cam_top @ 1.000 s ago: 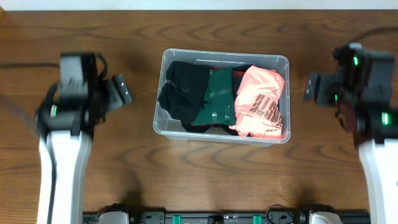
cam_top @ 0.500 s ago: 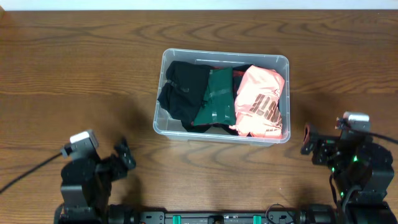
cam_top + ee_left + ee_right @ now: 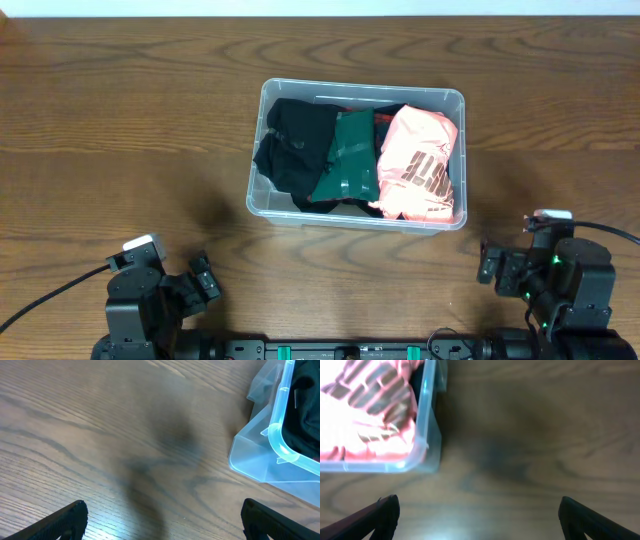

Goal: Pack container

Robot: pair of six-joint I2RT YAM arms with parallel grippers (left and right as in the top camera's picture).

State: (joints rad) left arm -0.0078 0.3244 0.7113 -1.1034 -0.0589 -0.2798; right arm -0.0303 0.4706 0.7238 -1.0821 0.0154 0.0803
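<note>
The clear plastic container (image 3: 258, 190) stands at the table's middle and holds a black garment (image 3: 292, 145), a dark green garment (image 3: 346, 160) and a pink garment with dark lettering (image 3: 422, 165). Its corner shows in the left wrist view (image 3: 260, 445) and in the right wrist view (image 3: 427, 435). My left gripper (image 3: 200, 283) is open and empty at the front left, over bare wood (image 3: 160, 520). My right gripper (image 3: 492, 265) is open and empty at the front right, over bare wood (image 3: 477, 517).
The table (image 3: 120, 120) is dark brown wood. Black cables run from each arm at the front edge (image 3: 50, 300). The arm bases sit along the bottom edge.
Both arms have pulled back from beside the container toward the front edge and folded down low. The container and clothes have not moved.
</note>
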